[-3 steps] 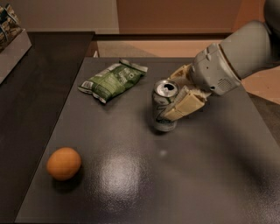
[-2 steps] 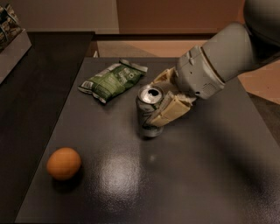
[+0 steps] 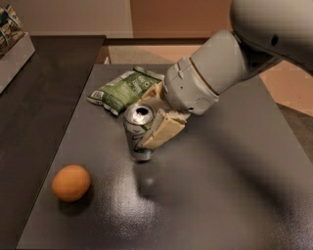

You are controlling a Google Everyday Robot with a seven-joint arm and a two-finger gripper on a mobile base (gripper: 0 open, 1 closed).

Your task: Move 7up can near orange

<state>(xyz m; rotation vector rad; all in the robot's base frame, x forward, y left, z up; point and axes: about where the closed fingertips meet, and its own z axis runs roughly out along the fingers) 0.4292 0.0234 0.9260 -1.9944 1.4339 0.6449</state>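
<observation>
- Seen from the camera view, a dark, slightly glossy table (image 3: 220, 195) fills most of the scene, with soft light reflected on it just below the jaws.
- A second dark surface (image 3: 44, 97) is seen to the left of the table, far from the jaws, and a pale box (image 3: 12, 46) is set on it at the upper left corner.
- A light wall (image 3: 73, 14) and a tan floor (image 3: 288, 83) are visible beyond the table's far and right edges.
- The grey arm (image 3: 220, 63) is brought in from the upper right, and the gripper (image 3: 149, 122) is held over the middle of the table, nearer its far edge.
- The 7up can (image 3: 134, 136) is clasped between the jaws: one tan finger (image 3: 164, 132) is pressed against the can's right side, and the other is partly hidden behind the can.
- The can is held nearly upright, with its open silver top turned towards the camera; whether its base touches the table cannot be told.
- The orange (image 3: 71, 182) is found on the table down and to the left of the jaws, well apart from them and from the can.
- A green-and-white snack bag (image 3: 122, 90) is laid flat just beyond the jaws, up and to the left, close behind the can.
</observation>
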